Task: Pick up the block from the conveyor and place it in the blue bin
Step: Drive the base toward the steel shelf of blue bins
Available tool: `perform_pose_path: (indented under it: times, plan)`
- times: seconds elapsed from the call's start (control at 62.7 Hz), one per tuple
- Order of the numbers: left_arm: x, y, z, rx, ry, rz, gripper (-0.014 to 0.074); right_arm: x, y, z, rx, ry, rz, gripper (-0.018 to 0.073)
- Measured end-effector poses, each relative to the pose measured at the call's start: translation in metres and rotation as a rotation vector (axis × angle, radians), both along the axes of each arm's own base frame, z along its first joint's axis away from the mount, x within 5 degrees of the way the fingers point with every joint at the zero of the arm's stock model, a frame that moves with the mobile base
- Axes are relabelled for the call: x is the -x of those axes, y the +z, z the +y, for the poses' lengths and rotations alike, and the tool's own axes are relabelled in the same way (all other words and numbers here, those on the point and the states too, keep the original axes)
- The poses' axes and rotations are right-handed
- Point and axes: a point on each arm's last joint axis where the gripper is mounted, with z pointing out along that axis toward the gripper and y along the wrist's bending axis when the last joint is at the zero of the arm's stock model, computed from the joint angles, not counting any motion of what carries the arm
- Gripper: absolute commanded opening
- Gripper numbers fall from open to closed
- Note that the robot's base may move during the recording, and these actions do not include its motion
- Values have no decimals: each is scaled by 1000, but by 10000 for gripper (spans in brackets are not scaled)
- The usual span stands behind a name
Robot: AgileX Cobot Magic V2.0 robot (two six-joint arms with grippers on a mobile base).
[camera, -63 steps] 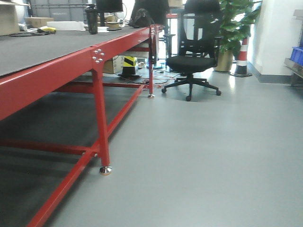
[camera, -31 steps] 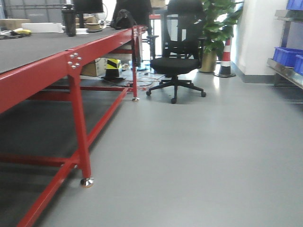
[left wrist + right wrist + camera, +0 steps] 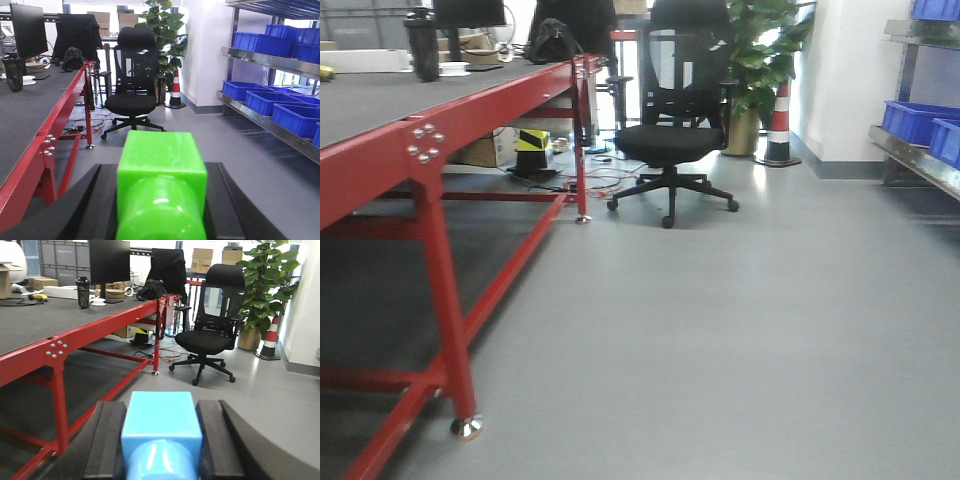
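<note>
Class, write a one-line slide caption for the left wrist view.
Left gripper holds a green block; office chair and blue bins ahead.

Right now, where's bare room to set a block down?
Bare: the near belt along the red rail, up to the bottle. Open floor too, between that rail and the blue bins. Crowded: belt's far end, with monitor, bag and box.
</note>
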Motion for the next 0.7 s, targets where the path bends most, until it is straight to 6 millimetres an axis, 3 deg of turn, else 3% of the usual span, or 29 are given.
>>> perform_pose_path:
  times: [0.702]
  plan:
    - [0, 0, 0, 0, 0, 0, -111, 0, 0, 0, 0, 0, 0, -167]
